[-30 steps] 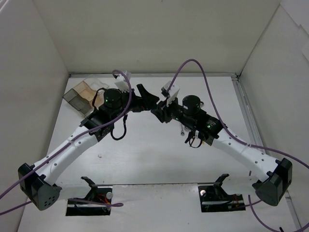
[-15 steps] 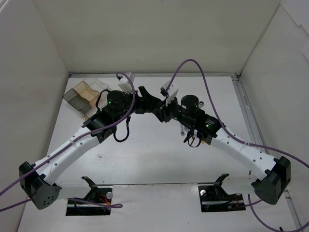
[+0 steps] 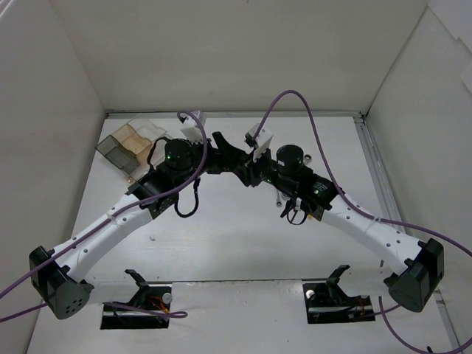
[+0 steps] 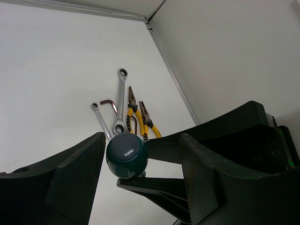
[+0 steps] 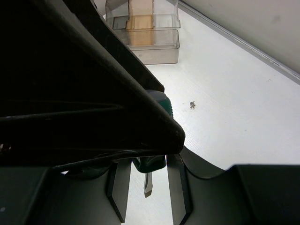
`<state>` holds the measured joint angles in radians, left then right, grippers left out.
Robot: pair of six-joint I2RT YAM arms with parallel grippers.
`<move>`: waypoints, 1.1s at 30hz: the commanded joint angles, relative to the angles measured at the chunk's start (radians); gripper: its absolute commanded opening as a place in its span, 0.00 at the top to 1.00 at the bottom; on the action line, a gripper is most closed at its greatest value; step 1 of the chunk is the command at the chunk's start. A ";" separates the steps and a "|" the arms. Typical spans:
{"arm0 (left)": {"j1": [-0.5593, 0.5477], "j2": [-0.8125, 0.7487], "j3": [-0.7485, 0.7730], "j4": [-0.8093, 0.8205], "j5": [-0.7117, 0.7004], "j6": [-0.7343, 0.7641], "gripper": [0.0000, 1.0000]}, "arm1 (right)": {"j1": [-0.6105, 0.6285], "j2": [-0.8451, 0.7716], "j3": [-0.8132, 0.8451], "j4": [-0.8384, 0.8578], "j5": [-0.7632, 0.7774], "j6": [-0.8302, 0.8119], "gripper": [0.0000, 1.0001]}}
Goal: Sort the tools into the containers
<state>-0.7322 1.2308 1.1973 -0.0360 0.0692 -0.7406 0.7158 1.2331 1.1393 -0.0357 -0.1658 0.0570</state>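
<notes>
Right claw (image 5: 146, 197) is clamped on your green-handled screwdriver (image 4: 126, 153); left claw (image 4: 140, 140) straddles its butt end, can't tell if it's squeezing. Wrenches (image 4: 121, 101) and pliers (image 4: 140, 119) lie beyond on the desk (image 4: 56, 70).

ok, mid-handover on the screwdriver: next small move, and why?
Probably close the left gripper fully onto the green-handled screwdriver before the right gripper lets go. In the left wrist view the handle's round end sits between the fingers with a gap on one side, while the right holds it near the shaft.
</notes>
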 commanded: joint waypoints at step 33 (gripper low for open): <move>0.024 -0.037 -0.068 0.105 -0.008 -0.039 1.00 | 0.010 -0.034 0.062 0.120 0.003 0.012 0.53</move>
<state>-0.7204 1.2297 1.1275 0.0174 0.0589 -0.7715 0.7158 1.2331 1.1446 -0.0502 -0.1658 0.0605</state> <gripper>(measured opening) 0.350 0.410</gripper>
